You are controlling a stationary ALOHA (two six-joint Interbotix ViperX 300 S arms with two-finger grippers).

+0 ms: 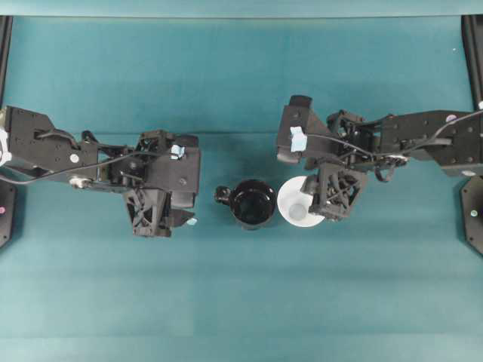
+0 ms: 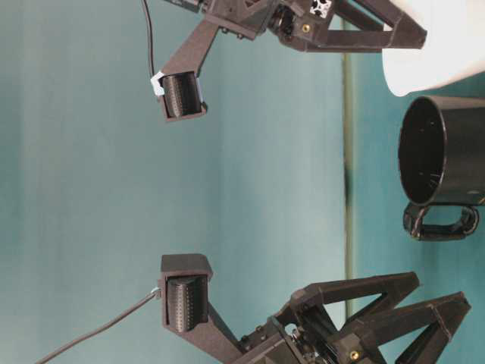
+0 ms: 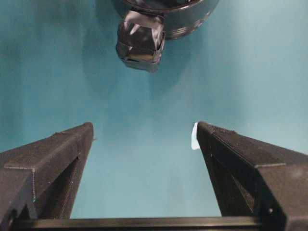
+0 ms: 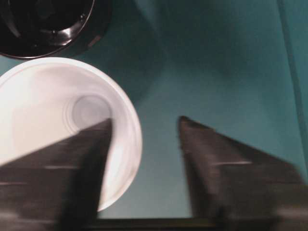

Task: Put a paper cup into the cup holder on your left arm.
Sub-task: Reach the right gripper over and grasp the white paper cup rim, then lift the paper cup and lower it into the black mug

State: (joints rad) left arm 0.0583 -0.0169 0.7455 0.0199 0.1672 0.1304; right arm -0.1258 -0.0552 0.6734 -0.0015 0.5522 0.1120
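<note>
One finger of my right gripper [image 4: 144, 130] sits inside the plain white conical paper cup [image 1: 296, 200] mid-table, jaws not clamped; next: pinch wall, lift over the glossy black round cup holder [image 1: 253, 204]; left gripper [image 3: 144, 134] open, empty.

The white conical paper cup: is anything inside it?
One finger of the right gripper dips inside the white conical paper cup; the other stays outside the rim. The greyish base shows bare; the finger hides part of the inner wall.
</note>
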